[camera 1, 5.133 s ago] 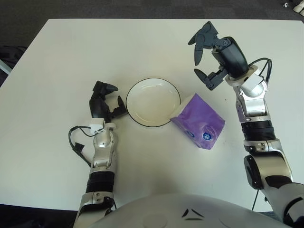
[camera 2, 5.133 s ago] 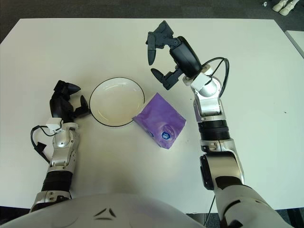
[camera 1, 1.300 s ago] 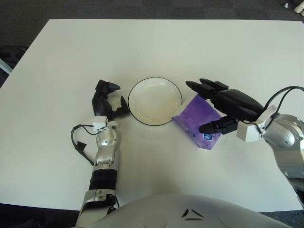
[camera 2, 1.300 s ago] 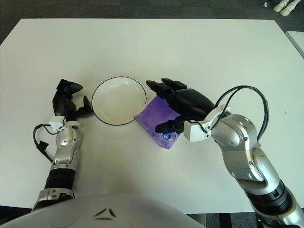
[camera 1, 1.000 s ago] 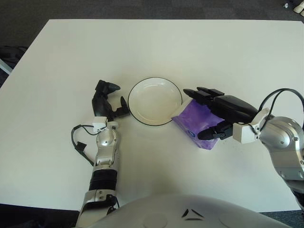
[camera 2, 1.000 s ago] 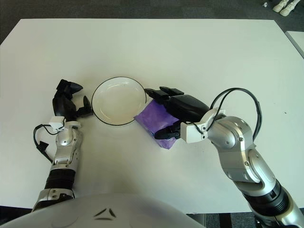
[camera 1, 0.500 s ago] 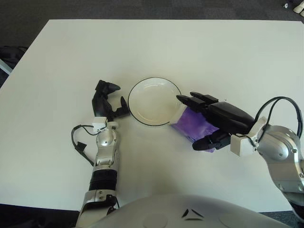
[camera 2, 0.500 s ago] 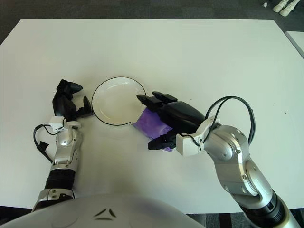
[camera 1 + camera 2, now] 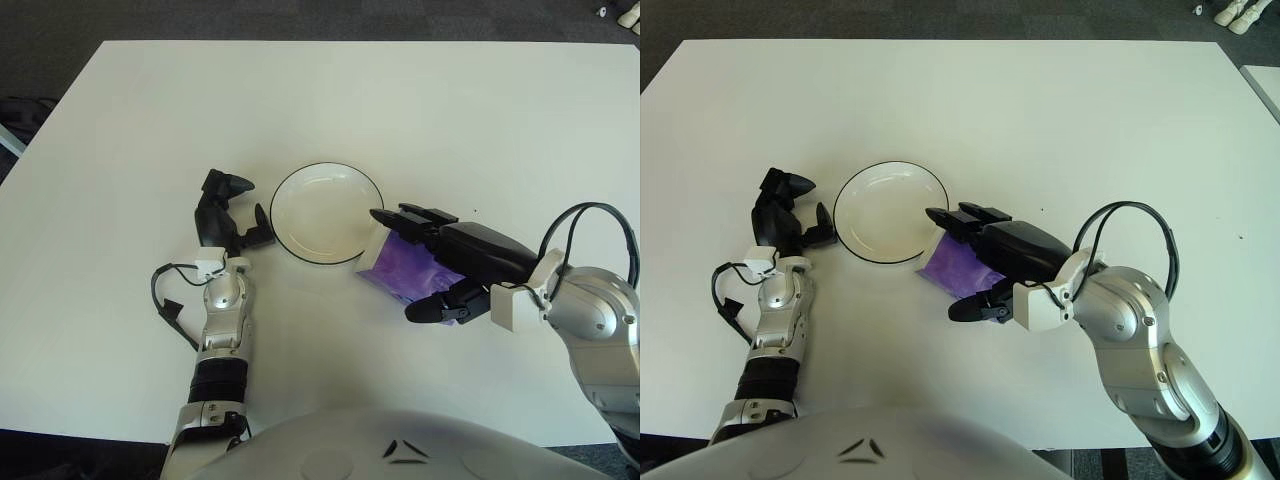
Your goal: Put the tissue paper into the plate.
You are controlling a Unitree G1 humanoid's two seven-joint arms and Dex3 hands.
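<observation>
A purple tissue pack (image 9: 412, 274) lies just right of the white, black-rimmed plate (image 9: 300, 200), its left corner close to the plate's rim. My right hand (image 9: 393, 264) comes in from the right and is open over the pack. Its fingers (image 9: 415, 218) lie over the pack's far side and its thumb (image 9: 432, 310) lies over the near side. The hand hides most of the pack's right half. I cannot tell whether the pack is off the table. My left hand (image 9: 228, 208) rests just left of the plate, fingers loosely spread, holding nothing.
The white table (image 9: 330, 100) extends far beyond the plate on all sides. A black cable (image 9: 168, 300) loops beside my left forearm. Another cable (image 9: 590, 215) arcs over my right wrist.
My right hand came down from the far right and reached over the pack. The pack has shifted slightly toward me. The left hand has not moved.
</observation>
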